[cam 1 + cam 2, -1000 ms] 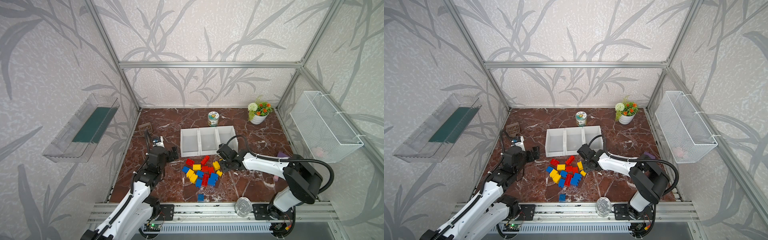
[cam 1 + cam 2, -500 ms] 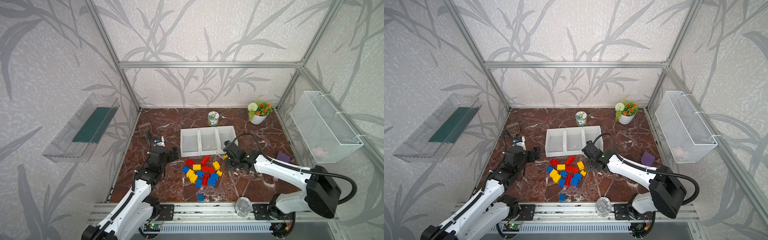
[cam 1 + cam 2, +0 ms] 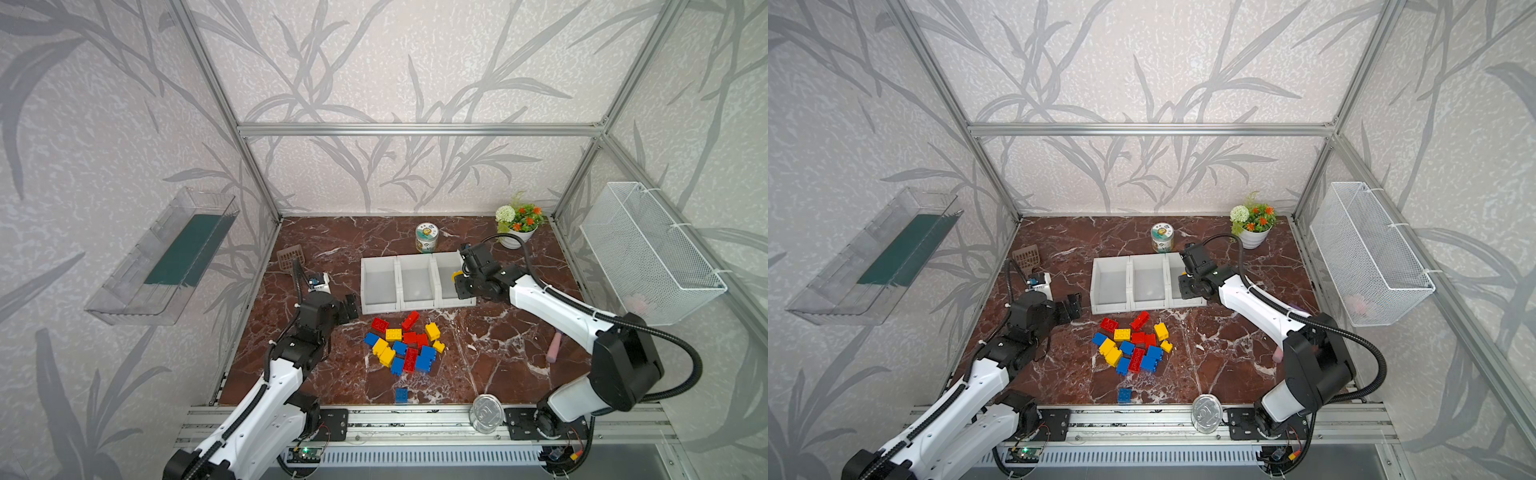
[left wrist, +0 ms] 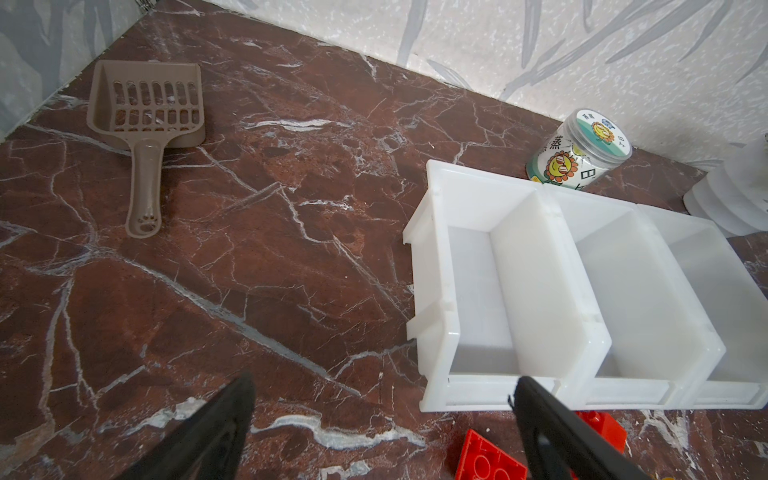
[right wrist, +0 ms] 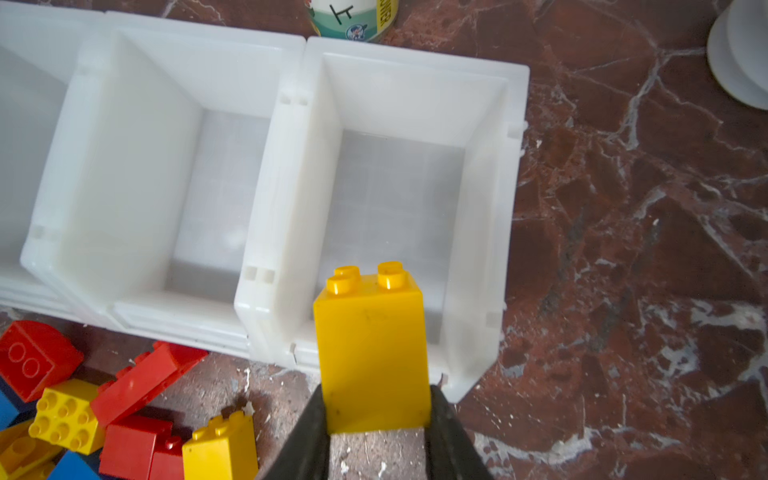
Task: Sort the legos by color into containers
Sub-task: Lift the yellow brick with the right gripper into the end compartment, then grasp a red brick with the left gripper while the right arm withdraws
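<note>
Left gripper (image 3: 348,307): jaws spread wide and empty, held well above the table just left of the bins' (image 3: 399,308) front corner.
Left bin (image 4: 432,270): empty.
Middle bin (image 5: 124,174): empty.
Pile (image 3: 403,347): red, blue and yellow bricks heaped unsorted on the table just in front of the bins.
Blue brick (image 3: 401,395): alone, well in front of the bins, past the pile.
Right bin (image 5: 490,187): bare floor showing, nothing in it.
Right gripper (image 5: 376,415): clamped on a yellow brick (image 5: 370,345), held over the right bin's front wall with its studs toward the bin.
Done: no brick lies in any bin; one is lifted and almost in place.
Left: by my reading, nearly everything. This yellow brick has to be dropped, then the whole pile and the stray blue brick sorted.
</note>
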You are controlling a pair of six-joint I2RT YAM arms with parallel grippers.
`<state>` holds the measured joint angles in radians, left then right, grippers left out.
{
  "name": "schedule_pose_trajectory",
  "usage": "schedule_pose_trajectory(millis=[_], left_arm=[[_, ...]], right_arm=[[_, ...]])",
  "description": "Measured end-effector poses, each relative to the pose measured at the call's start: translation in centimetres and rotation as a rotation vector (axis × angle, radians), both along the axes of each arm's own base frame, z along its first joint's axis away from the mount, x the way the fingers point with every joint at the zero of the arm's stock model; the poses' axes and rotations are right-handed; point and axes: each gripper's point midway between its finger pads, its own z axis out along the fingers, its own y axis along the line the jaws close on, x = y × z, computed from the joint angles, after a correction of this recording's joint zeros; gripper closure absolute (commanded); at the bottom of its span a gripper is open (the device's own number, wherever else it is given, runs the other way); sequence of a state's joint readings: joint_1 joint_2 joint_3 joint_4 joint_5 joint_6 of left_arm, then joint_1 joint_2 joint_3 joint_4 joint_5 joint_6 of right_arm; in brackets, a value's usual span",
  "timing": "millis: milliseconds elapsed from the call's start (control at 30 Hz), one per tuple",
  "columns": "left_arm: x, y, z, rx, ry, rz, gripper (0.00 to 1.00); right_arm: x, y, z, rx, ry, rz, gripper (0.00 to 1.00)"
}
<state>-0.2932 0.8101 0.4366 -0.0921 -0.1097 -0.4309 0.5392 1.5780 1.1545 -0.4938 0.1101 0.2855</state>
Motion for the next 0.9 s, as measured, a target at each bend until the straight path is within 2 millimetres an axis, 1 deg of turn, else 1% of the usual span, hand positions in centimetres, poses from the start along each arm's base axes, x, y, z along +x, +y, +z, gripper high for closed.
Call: schedule_pose_trajectory(millis=[33, 100, 200, 267, 433, 533, 633, 700, 767, 833, 900], left_arm=[[0.0, 0.0, 0.0, -0.001, -0.001, 0.0, 0.01], [-0.1, 0.0, 0.2, -0.002, -0.006, 0.0, 0.01], [-0.1, 0.0, 0.4, -0.005, -0.014, -0.001, 0.01], [-0.1, -0.1, 0.5, -0.007, -0.016, -0.004, 0.01], [-0.1, -0.5, 0.2, -0.016, -0.004, -0.025, 0.01], [-0.2, -0.9, -0.4, -0.02, 0.021, -0.044, 0.01], [-0.4, -1.3, -0.6, -0.019, 0.044, -0.064, 0.01], [-0.5, -1.7, -0.6, -0.014, 0.052, -0.077, 0.01], [-0.8, -2.0, -0.9, -0.01, 0.066, -0.091, 0.01], [-1.0, -2.4, -1.1, -0.004, 0.078, -0.107, 0.03], [-1.2, -2.9, -1.1, 0.007, 0.088, -0.13, 0.05]], right_arm=[[0.4, 0.1, -0.2, 0.001, 0.008, -0.001, 0.6], [1.1, 0.3, -0.7, 0.0, 0.023, 0.002, 0.44], [1.2, 0.4, -1.1, 0.003, 0.039, 0.006, 0.33], [1.2, 0.5, -1.0, 0.005, 0.039, 0.008, 0.32], [1.0, 0.4, -0.7, 0.01, 0.041, 0.01, 0.31], [0.5, 0.2, 0.8, 0.027, 0.02, 0.008, 0.31], [-0.2, -0.1, 3.2, 0.066, -0.026, 0.005, 0.31], [-1.0, -0.4, 4.6, 0.093, -0.051, 0.002, 0.31], [-1.9, -0.6, 5.2, 0.11, -0.062, 0.002, 0.31], [-3.0, -0.9, 5.2, 0.117, -0.058, 0.003, 0.31], [-4.3, -1.2, 4.5, 0.113, -0.034, 0.004, 0.31]])
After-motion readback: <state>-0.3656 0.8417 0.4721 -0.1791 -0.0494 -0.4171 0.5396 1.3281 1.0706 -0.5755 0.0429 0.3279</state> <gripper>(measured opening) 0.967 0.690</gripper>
